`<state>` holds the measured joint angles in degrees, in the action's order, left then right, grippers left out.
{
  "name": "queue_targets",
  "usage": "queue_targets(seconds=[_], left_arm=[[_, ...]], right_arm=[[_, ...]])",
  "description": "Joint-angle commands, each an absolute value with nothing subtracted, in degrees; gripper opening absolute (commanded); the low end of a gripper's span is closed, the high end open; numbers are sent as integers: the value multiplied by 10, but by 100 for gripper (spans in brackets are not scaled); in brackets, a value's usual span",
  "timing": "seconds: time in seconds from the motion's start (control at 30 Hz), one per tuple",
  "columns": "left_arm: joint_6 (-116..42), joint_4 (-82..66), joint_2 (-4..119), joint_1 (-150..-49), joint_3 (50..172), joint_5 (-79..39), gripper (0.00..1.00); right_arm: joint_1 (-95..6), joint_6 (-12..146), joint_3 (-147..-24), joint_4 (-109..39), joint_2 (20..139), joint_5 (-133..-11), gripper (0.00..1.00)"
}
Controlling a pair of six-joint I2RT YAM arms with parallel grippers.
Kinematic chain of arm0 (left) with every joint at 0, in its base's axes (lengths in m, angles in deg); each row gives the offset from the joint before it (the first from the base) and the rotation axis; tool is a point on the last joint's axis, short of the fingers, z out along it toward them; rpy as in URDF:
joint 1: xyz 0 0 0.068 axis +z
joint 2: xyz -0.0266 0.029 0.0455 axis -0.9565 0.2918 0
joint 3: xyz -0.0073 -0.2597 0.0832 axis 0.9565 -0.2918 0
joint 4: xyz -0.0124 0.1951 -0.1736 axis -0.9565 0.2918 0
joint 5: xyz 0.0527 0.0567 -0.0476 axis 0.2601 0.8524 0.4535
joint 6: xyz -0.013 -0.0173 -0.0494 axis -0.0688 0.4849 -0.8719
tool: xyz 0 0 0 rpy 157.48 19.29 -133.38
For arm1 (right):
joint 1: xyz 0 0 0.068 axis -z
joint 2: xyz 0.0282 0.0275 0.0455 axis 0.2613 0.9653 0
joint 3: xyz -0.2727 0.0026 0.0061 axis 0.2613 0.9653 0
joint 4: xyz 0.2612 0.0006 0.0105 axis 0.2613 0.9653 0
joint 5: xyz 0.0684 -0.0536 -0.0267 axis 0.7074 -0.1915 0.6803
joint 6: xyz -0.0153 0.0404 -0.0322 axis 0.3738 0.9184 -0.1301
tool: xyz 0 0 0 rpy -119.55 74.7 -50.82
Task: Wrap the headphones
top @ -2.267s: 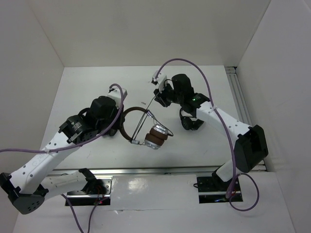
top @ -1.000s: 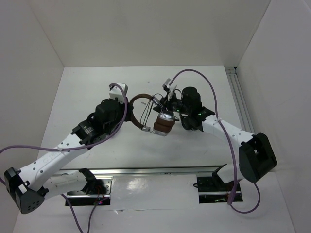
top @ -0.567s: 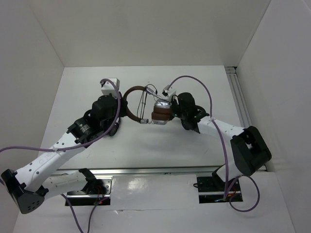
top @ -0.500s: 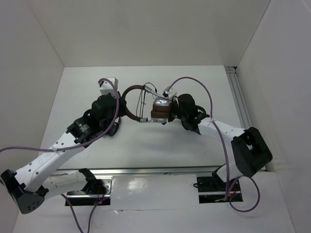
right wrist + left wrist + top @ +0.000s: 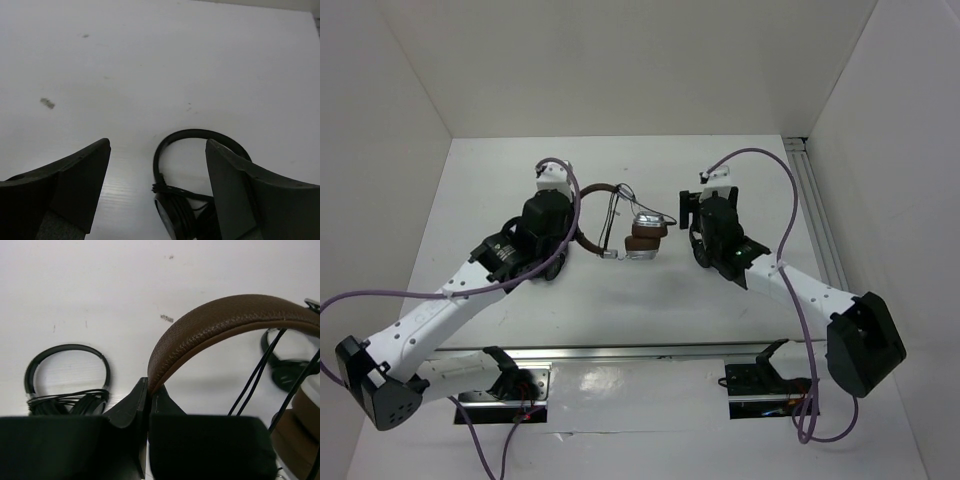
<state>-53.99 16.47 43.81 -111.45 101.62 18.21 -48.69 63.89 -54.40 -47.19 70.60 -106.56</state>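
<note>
Left gripper (image 5: 148, 390): clenched on brown headband (image 5: 225, 320) of headphones (image 5: 642, 238). Band arches up and to its right, thin black cable (image 5: 256, 371) strung across arch. Small black headphones (image 5: 65, 371) lie on table (image 5: 100, 280) to its left.

Right gripper (image 5: 156, 145): released, jaws wide, holding nothing. Second black pair (image 5: 195, 131) lies on table below, between fingers.

The headphones (image 5: 642, 240) are mid-table, headband in the left pincer (image 5: 148, 390), the right pincer (image 5: 157, 143) apart on their right.

Bright, even light, soft shadows on the white table (image 5: 650, 300); wrist views blur close up.
</note>
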Motion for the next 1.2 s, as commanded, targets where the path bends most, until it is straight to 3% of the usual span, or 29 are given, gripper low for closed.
queue_targets(seconds=[0.0,0.37,0.57,0.73,0.87,1.17], left_arm=[[-484,125,453,-1104,1056,174,0],[-270,61,480,-1057,1075,42,0],[-199,34,475,-967,1065,-184,0],[-137,43,548,-924,1086,-335,0],[-75,57,626,-924,1110,-371,0],[-29,116,732,-924,1174,-338,0]], right_arm=[[-473,702,-563,-438,722,-1206,84],[-390,782,-557,-395,686,-1180,85],[-383,782,-552,-371,643,-1140,85],[-383,787,-558,-365,603,-1089,85],[-383,787,-558,-355,578,-1069,85],[-394,782,-546,-355,551,-1039,85]])
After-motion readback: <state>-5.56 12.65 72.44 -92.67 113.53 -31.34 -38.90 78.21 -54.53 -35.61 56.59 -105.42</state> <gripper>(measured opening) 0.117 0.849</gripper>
